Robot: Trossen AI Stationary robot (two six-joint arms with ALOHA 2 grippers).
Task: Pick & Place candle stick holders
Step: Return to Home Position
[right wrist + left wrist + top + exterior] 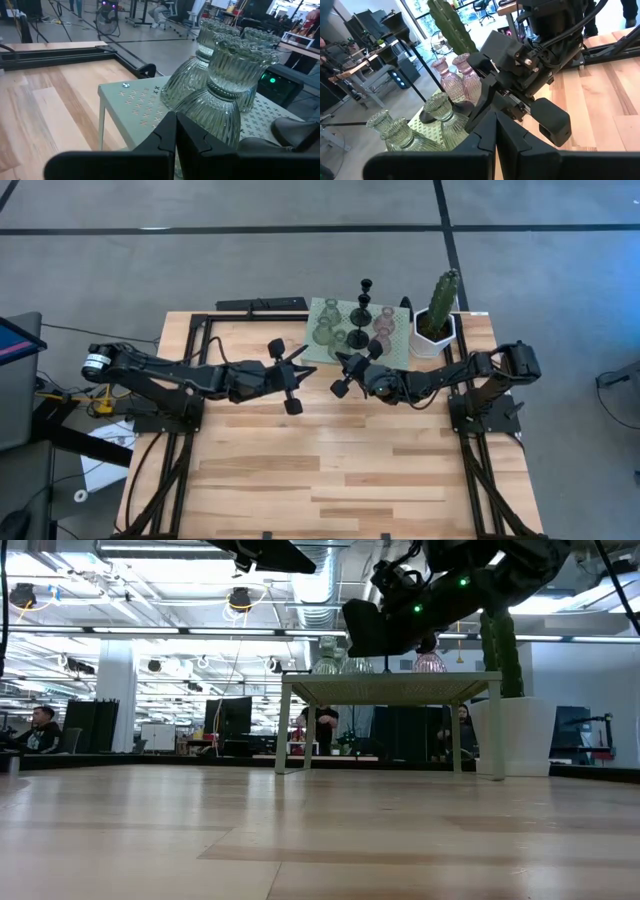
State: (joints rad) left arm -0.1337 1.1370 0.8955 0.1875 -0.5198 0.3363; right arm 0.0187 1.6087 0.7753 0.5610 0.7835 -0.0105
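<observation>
The mint perforated stand (316,312) at the table's far side carries three pale green glass holders (326,332), two pinkish ones (385,326) and two black thin-stemmed ones (362,310), all upright on their bases. My right gripper (343,363) is shut and empty at the stand's near edge, and the green holders (227,75) stand close in front of it. My left gripper (303,361) is shut and empty just left of the stand, pointing at it. The pink holders (455,75) also show in the left wrist view.
A green cactus in a white pot (437,315) stands right of the stand. A black bar (262,304) lies along the far edge. Bare wooden tabletop (330,470) spreads toward the near edge. People sit and stand in the room beyond (40,730).
</observation>
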